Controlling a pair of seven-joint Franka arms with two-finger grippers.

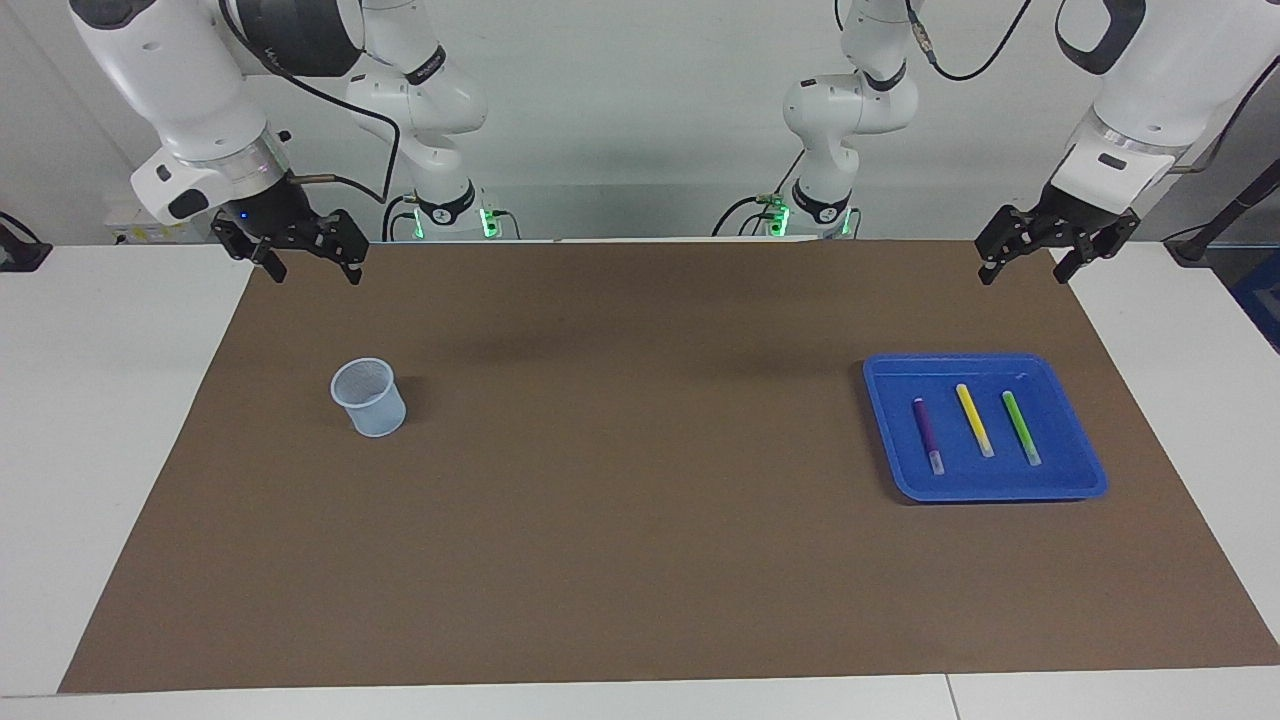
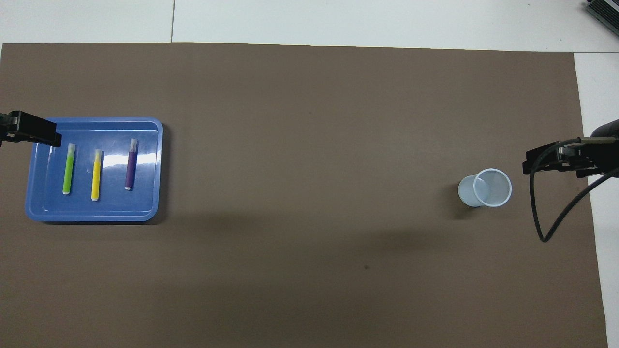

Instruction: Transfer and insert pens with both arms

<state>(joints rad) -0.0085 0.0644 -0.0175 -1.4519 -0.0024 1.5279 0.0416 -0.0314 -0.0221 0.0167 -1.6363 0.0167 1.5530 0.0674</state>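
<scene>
No writing I can read; purple pen, yellow pen & green pen, whitish caps, lie side by side in blue tray at left arm's end, left gripper & right gripper both up w/ fingers spread, holding nothing.

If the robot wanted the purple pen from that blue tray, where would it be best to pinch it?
Probably mid-barrel, from straight above. The purple pen lies flat in the blue tray, apart from the yellow pen, so fingers can drop on either long side. Both grippers are open; the left gripper is at that end of the table, the right gripper waits at the other.
</scene>
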